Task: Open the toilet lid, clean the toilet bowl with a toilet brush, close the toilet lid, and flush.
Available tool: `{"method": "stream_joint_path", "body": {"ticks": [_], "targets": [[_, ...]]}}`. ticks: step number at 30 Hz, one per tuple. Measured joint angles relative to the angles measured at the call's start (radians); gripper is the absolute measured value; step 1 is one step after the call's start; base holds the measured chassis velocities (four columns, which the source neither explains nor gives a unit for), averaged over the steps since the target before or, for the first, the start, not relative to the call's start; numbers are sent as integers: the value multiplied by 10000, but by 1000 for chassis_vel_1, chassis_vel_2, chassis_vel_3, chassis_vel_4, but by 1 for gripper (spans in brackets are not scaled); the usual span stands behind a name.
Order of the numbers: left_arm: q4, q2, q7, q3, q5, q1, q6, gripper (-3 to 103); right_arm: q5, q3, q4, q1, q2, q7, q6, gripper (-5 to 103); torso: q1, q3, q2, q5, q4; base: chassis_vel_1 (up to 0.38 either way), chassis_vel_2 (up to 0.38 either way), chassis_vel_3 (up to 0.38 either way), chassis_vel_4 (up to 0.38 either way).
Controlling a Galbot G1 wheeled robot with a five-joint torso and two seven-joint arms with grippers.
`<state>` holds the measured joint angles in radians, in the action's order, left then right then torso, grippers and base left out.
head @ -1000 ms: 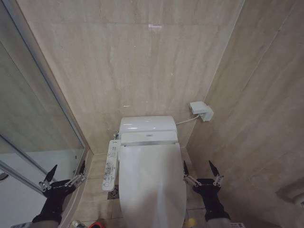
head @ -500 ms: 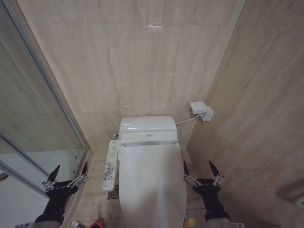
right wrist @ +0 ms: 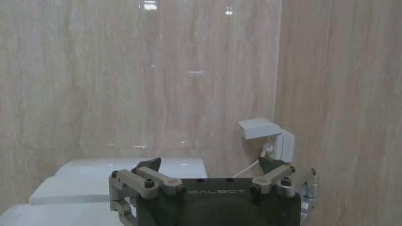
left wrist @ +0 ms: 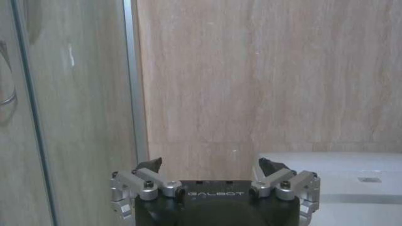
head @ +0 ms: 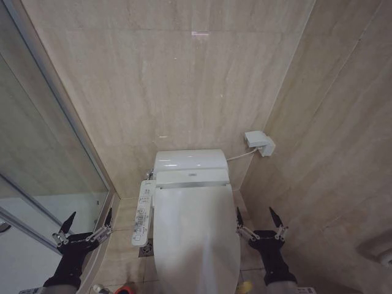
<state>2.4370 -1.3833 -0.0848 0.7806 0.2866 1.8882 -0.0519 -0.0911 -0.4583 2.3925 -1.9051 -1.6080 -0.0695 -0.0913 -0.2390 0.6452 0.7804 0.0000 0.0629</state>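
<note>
The toilet lid (head: 196,236) lies shut and glossy white over the toilet bowl, which it covers. A yellow-green strap loop (head: 244,286) shows at the lid's near right edge. The white button panel (head: 142,212) juts out on the toilet's left side. My left gripper (head: 89,214) hangs open left of the toilet, beside the panel, with nothing in it. To the right of the lid my right gripper (head: 255,212) is open and holds nothing. The wrist views show the left gripper (left wrist: 212,165) and the right gripper (right wrist: 210,163) with fingers spread. The toilet brush is out of view.
A glass shower partition (head: 43,165) with a metal frame (left wrist: 131,84) stands close on the left. Tiled walls close in behind and on the right. A white wall box (head: 260,143) with a cable sits right of the toilet's rear unit (head: 190,162). A small red cup (head: 125,288) stands on the floor.
The left gripper has wavered slightly beside the button panel. The right gripper and the toilet have not moved.
</note>
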Motion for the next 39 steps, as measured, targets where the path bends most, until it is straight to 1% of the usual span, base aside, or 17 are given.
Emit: {"method": "stream_joint_path", "body": {"ticks": [21,30,32,33,36,37,39], "targets": [[0,1,-2,1,9,0,0,100,0,0,0,0,-1,0,0,100,-5,1,-1,-1,0,13,-11,-10,15],[0,1,-2,-1,14,0,-2,100,-1,-1,0,0,2,0,0,100,-1,0,0,2,1,167,-184,-179,177],[2,1,-2,-1,14,0,-2,100,0,0,0,0,0,0,0,100,3,-2,1,4,1,241,-247,-225,215],[2,1,-1,-1,15,-1,-2,100,0,0,0,0,-2,0,0,100,0,0,0,-4,3,266,-273,-240,215],[1,0,-2,0,15,0,-3,100,0,0,0,0,0,0,0,100,0,0,0,1,-3,284,-245,-269,285],[2,1,-2,-1,16,-1,-3,100,0,0,0,0,-2,0,0,100,-1,1,0,-4,-2,312,-287,-267,285],[4,1,-2,-2,16,-1,-2,100,0,0,0,0,-2,0,0,100,1,-1,0,1,1,305,-307,-305,324]]}}
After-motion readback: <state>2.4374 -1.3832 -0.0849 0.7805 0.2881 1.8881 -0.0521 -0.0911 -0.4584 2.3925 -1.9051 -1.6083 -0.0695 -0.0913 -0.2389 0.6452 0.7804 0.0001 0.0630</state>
